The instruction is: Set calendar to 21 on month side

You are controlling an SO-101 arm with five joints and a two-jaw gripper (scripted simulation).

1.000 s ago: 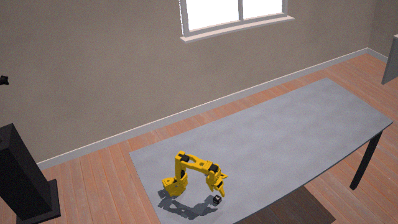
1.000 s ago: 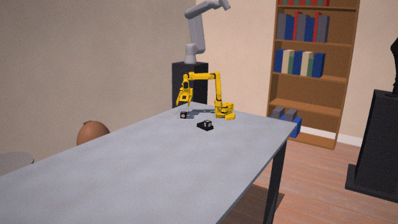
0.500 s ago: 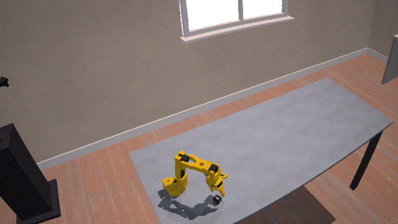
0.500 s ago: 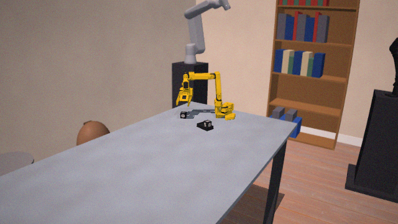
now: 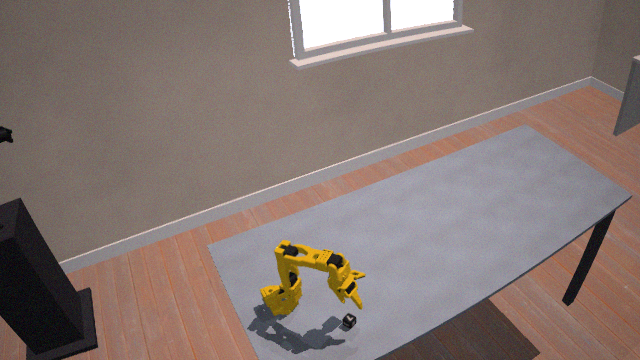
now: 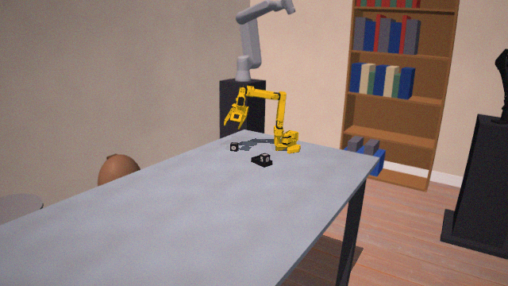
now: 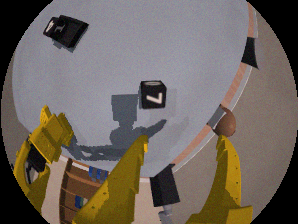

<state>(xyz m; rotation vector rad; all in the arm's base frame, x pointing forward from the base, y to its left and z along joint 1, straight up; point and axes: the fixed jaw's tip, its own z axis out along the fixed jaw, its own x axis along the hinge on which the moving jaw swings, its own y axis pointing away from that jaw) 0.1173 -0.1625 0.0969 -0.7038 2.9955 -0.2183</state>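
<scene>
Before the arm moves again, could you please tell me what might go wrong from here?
The open end effector could nudge the loose cube when descending. Placing it carelessly might jostle the other cube on the small tray, or leave a wrong digit facing the reading side.

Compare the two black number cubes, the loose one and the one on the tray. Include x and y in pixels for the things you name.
The loose black cube with white digits (image 5: 349,320) (image 6: 234,147) (image 7: 153,95) sits directly on the grey table; the other black cube with white digits (image 6: 265,157) sits on the small black tray (image 6: 255,160). The loose cube stands farther from the wall with the window; the tray cube stands nearer to it. Both bear pale digits.
</scene>
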